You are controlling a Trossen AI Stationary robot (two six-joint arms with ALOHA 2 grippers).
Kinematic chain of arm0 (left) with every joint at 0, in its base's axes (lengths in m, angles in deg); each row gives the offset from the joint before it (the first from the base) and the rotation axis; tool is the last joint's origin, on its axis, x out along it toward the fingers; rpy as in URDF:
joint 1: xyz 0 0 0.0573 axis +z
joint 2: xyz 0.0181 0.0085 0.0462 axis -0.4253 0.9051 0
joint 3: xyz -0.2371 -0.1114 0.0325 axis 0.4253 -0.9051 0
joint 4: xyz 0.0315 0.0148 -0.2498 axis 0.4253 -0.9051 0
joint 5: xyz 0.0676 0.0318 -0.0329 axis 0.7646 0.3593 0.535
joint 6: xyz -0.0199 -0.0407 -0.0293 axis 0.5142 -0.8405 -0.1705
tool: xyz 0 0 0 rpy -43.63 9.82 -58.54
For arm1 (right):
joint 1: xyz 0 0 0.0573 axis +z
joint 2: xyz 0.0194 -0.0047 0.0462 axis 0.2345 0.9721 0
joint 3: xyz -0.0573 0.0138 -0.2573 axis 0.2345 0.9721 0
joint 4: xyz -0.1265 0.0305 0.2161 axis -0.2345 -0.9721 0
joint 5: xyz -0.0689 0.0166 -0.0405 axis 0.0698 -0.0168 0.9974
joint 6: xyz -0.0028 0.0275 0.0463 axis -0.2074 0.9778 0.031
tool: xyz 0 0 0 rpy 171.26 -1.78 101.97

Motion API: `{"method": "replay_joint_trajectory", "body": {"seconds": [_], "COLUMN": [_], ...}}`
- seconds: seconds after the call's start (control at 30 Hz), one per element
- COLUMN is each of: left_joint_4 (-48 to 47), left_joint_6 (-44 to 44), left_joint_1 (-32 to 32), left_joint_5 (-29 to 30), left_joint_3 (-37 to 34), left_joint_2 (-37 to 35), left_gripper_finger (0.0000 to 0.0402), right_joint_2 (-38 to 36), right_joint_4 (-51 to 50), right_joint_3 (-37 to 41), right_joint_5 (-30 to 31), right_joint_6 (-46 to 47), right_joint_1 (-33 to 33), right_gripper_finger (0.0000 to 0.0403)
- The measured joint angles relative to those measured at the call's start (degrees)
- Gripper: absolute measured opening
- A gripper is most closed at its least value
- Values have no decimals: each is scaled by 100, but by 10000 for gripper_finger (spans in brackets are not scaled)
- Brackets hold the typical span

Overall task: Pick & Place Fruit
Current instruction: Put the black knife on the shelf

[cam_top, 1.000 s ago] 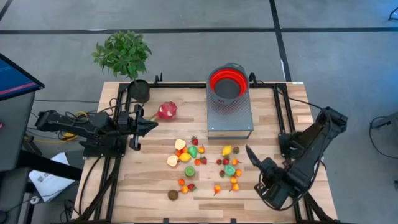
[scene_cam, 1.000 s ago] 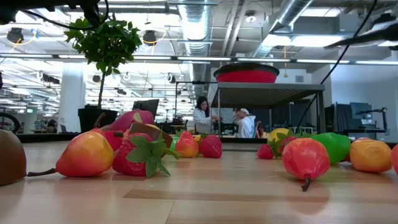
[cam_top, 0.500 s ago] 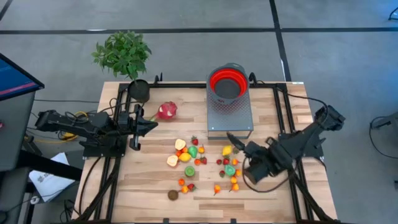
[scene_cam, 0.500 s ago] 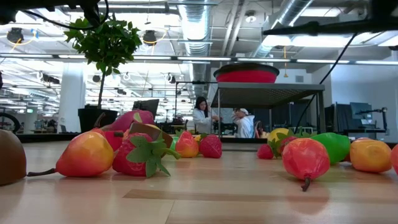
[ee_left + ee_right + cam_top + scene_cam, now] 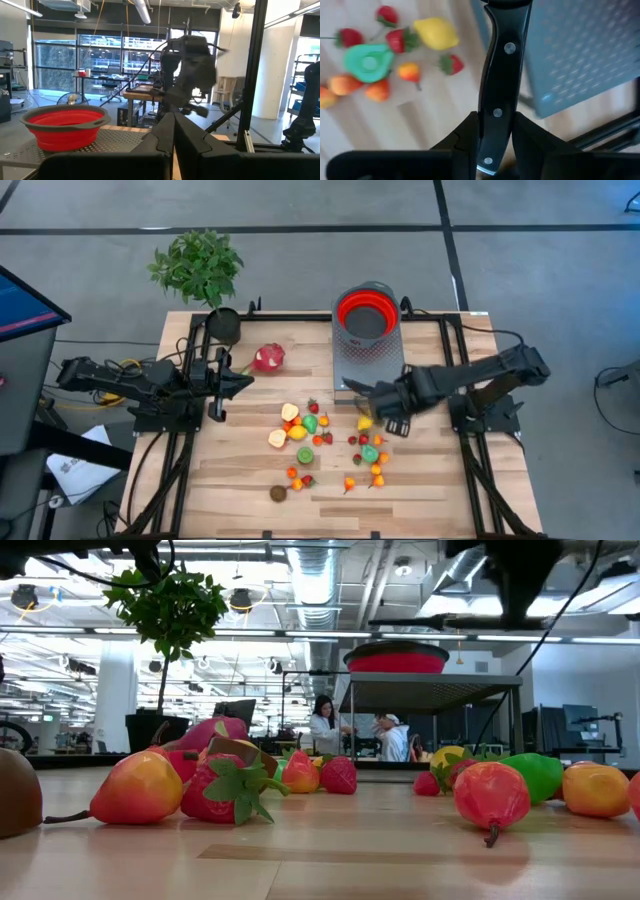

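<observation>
Small toy fruit (image 5: 322, 438) lies scattered on the wooden table's middle (image 5: 490, 792), and a pink dragon fruit (image 5: 268, 358) lies farther left. My right gripper (image 5: 386, 408) hangs above the fruit's right side, by the grey stand's near edge, shut on a black-handled knife (image 5: 496, 90). The wrist view under it shows a yellow fruit (image 5: 437, 32), strawberries and a green fruit (image 5: 368, 62). My left gripper (image 5: 240, 378) waits shut at the table's left (image 5: 173, 127), raised and touching nothing. My right gripper pinches the knife's black riveted handle (image 5: 492, 131) between its two fingers (image 5: 468, 134), one on each narrow edge, near one end. The fingers come from above. The blade sticks out toward the table's far left (image 5: 356, 389), lifted clear of table and fruit.
A red bowl (image 5: 365, 312) sits on a perforated grey stand (image 5: 372, 360) at the table's far middle. A potted plant (image 5: 200, 268) stands at the far left corner. Black frame rails (image 5: 452, 370) run along both sides. People show in the room behind (image 5: 325, 725).
My right gripper has swept from the table's near right corner toward the far left, ending over the fruit by the stand's near edge. It has rolled on the way, and the knife has travelled with it, still clear of the table.
</observation>
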Motion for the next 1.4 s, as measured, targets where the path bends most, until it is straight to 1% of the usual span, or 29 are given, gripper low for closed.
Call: {"method": "replay_joint_trajectory", "body": {"seconds": [0.1, 0.27, 0.4, 0.5, 0.73, 0.87, 1.03, 1.17, 1.27, 1.4], "left_joint_4": [1, 0, -1, 1, -1, -1, -1, -1, -3, -2], "left_joint_6": [0, 28, 28, 33, 40, 41, 42, 42, 42, 42], "left_joint_1": [0, 0, 0, 0, 0, 0, 0, 0, 0, 0], "left_joint_5": [-2, 0, 0, 0, 0, -1, -1, 0, -1, -1], "left_joint_3": [0, 0, 0, 0, 0, 0, 0, 0, 0, 0], "left_joint_2": [-2, 0, -2, 0, -2, -2, 0, -2, 0, 0], "left_gripper_finger": [3, 3, 3, 3, 3, 3, 3, 3, 3, 3], "right_joint_2": [0, 0, 0, 0, 0, 0, 1, 9, 9, 7], "right_joint_4": [7, 221, 580, 607, 641, 654, 767, 1045, 1040, 1026], "right_joint_3": [0, 0, 0, 0, 0, 0, 16, 247, 325, 326], "right_joint_5": [133, 142, 148, 147, 142, 128, 111, 120, 410, 430], "right_joint_6": [-671, -1755, -2600, -3011, -3507, -3576, -3665, -3784, -3818, -3861], "right_joint_1": [-398, -1004, -1350, -1560, -1979, -2131, -2143, -2075, -1986, -2006], "right_gripper_finger": [83, 83, 83, 83, 83, 83, 83, 83, 83, 83]}}
